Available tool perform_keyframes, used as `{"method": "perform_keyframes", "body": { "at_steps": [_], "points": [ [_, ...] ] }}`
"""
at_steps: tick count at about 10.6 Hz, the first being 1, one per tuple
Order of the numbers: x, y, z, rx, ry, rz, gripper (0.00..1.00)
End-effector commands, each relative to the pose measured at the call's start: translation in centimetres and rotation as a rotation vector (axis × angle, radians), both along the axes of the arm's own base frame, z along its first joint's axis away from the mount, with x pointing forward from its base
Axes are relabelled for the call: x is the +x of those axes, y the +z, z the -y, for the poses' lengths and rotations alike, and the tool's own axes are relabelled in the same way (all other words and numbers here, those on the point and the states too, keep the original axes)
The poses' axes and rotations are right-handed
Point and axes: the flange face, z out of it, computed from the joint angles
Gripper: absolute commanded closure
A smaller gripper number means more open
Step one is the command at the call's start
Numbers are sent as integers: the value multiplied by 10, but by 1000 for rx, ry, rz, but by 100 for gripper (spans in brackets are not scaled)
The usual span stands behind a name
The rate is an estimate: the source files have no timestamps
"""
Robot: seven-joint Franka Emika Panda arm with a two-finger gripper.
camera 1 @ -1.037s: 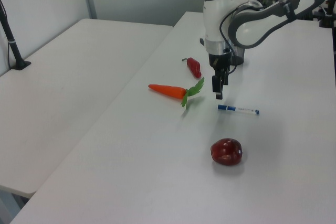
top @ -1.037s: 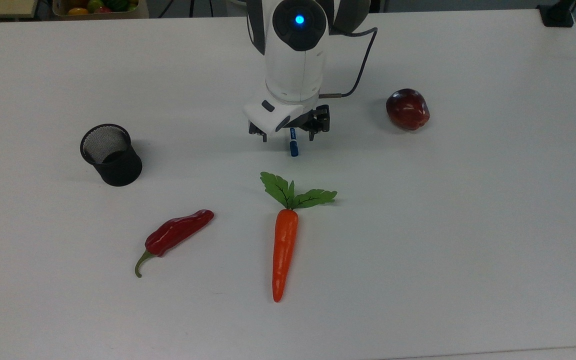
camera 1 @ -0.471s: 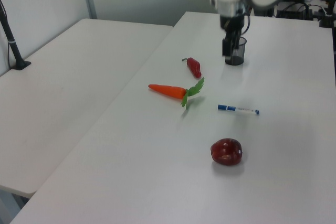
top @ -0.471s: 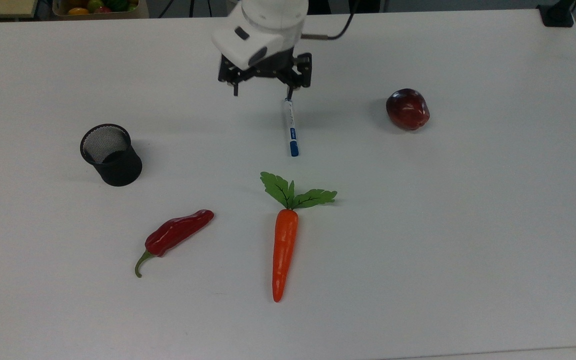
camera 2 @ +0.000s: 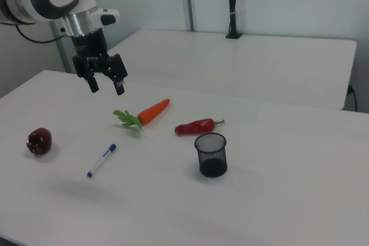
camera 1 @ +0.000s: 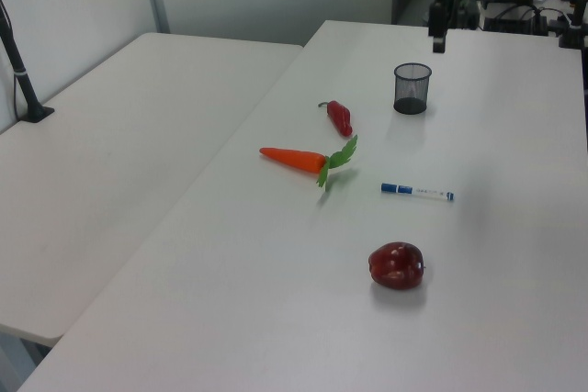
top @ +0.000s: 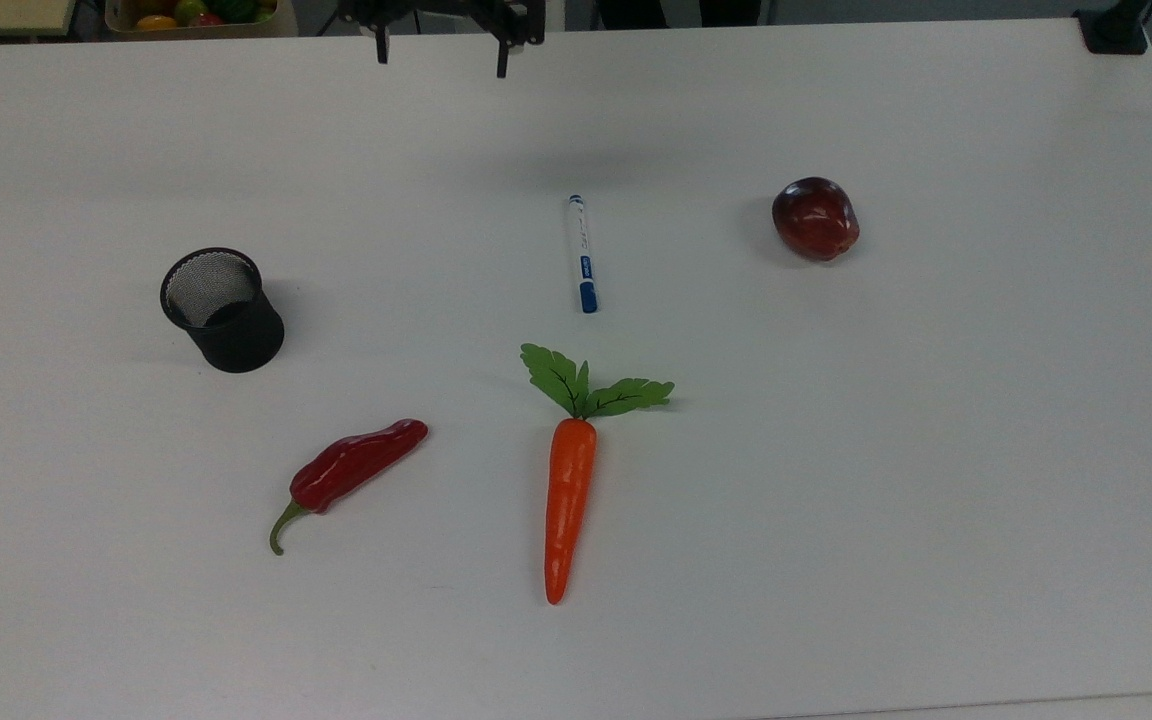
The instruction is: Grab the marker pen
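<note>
The marker pen (top: 583, 253) lies flat on the white table, its blue cap toward the carrot; it also lies in the left view (camera 1: 417, 192) and the right view (camera 2: 101, 160). My gripper (camera 2: 106, 86) hangs open and empty, well above the table and clear of the pen. In the top view its fingertips (top: 502, 66) poke in at the upper edge, far beyond the pen. In the left view the gripper (camera 1: 440, 36) sits high above the black cup.
A black mesh cup (top: 223, 310) stands at the top view's left. A red chili (top: 349, 473) and an orange carrot (top: 570, 488) lie nearer the front. A dark red apple (top: 815, 218) rests at the top view's right. A fruit box (top: 190, 14) sits beyond the table.
The arm has risen and pulled back from just over the pen to the far edge of the table. The pen has stayed where it lay. The fingers remain open.
</note>
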Motion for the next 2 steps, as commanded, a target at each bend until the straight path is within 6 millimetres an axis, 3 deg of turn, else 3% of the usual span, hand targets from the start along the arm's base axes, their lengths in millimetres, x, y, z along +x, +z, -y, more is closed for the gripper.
{"method": "perform_keyframes", "body": {
  "at_steps": [1,2],
  "points": [
    [-17,19,13,21,8,-2,0],
    [-16,22,16,23,1,0,0]
  ]
}}
